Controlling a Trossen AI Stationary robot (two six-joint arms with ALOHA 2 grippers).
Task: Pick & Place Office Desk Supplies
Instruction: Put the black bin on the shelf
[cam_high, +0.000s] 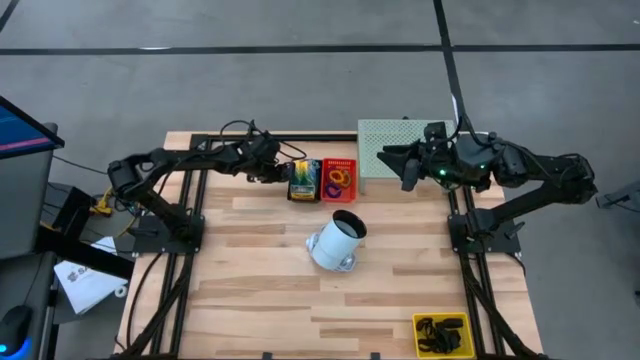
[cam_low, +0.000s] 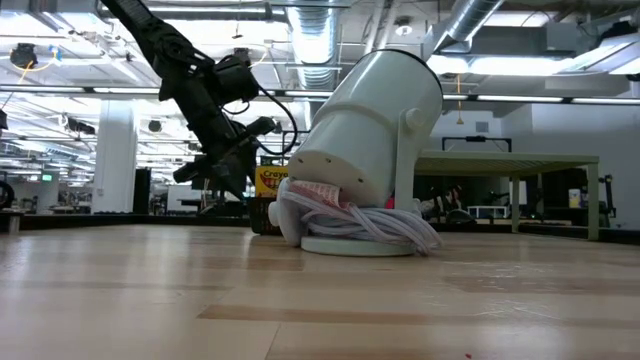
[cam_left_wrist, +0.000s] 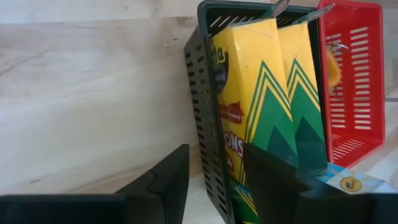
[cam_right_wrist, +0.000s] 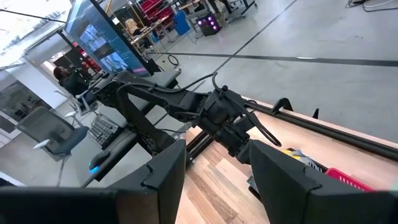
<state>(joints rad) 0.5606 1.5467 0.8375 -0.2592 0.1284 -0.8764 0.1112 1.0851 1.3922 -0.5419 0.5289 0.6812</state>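
We saw the left hand (cam_high: 283, 172) at the upper middle of the overhead frame, its fingers (cam_left_wrist: 168, 180) parted astride the wall of the black basket (cam_left_wrist: 202, 118) holding two yellow-green crayon boxes (cam_left_wrist: 252, 93). Beside it sat a red basket (cam_high: 338, 179) with coloured rubber bands (cam_high: 340, 180). The right hand (cam_high: 408, 170) hovered open at the upper right, over a green stand (cam_high: 385, 138). A white lamp (cam_high: 336, 243) lay mid-worktop (cam_high: 250, 290); a yellow tray (cam_high: 440, 335) of black clips (cam_high: 440, 330) sat lower right

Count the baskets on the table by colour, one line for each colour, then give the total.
Black basket: 1
Red basket: 1
Yellow basket: 1
Total: 3
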